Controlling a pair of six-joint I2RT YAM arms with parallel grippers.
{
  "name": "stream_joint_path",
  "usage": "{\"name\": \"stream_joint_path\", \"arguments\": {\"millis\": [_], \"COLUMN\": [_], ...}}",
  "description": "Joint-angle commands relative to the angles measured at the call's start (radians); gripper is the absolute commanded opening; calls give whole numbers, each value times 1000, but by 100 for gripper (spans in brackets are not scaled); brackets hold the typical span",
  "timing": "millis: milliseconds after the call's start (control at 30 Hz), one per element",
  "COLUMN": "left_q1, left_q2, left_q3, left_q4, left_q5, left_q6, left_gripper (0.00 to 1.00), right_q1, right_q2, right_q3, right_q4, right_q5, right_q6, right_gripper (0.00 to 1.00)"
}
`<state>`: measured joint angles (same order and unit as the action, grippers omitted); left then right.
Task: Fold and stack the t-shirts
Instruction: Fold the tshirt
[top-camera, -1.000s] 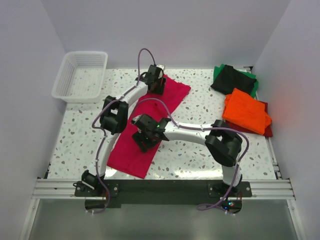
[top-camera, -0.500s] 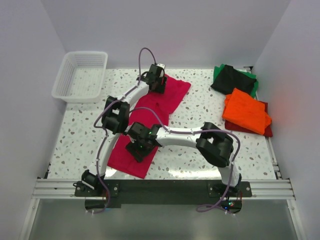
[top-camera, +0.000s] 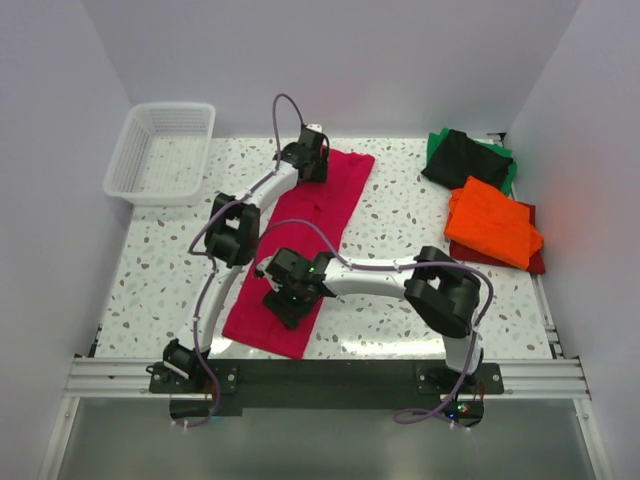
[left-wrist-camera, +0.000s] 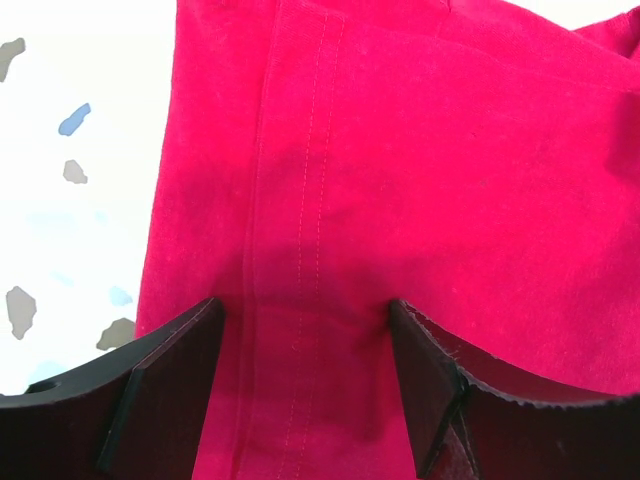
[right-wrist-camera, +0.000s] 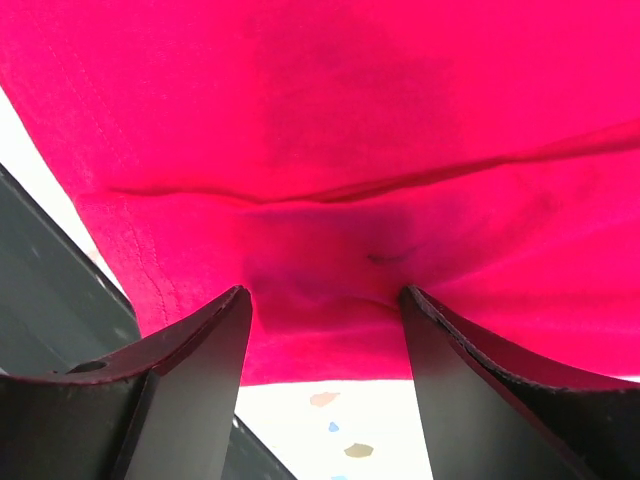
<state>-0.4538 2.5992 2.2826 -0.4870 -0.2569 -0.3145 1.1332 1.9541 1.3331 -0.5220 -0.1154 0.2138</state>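
**Both grippers rest part open on the pink shirt, one at each end**

The pink shirt (top-camera: 325, 200) lies as a long strip on the table (top-camera: 400, 215), running between the two grippers. The left gripper (top-camera: 310, 172) sits on its far end. In the left wrist view its fingers (left-wrist-camera: 160, 390) stand wide apart with cloth in the gap, and a stitched hem runs straight down into that gap. The right gripper (top-camera: 284, 306) sits on the near end. Its fingers (right-wrist-camera: 180, 380) stand apart on the shirt the same way, and the cloth puckers and folds just ahead of them. The shirt's edge and the dark table rail show below and left of its fingertips.

The basket (top-camera: 160, 150) stands well to the left of the left gripper. Far to the right of both grippers, the orange shirt (top-camera: 492, 222) lies on a dark red shirt (top-camera: 535, 262). Beyond these, a black shirt (top-camera: 462, 158) lies on a green shirt (top-camera: 511, 172).
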Motion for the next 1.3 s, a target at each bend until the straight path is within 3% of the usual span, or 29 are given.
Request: {"name": "stream_joint_path", "arguments": {"millis": [0, 633, 833, 1267], "left_q1": [44, 44, 46, 70], "left_q2": [56, 62, 82, 133], "left_q3": [2, -3, 31, 69], "left_q4": [-82, -94, -79, 22], "left_q5": [-94, -139, -139, -39], "left_q6": [-54, -279, -290, -334], "left_gripper": [72, 73, 74, 77], "right_q1": [8, 8, 7, 7], "right_q2": [-38, -153, -181, -132], "right_q3": [-121, -216, -236, -62], "right_q4": [-139, -311, -346, -325], "right_q5": [-1, 26, 56, 154], "right_q6": [15, -14, -40, -44], "right_gripper": [66, 64, 64, 60]}}
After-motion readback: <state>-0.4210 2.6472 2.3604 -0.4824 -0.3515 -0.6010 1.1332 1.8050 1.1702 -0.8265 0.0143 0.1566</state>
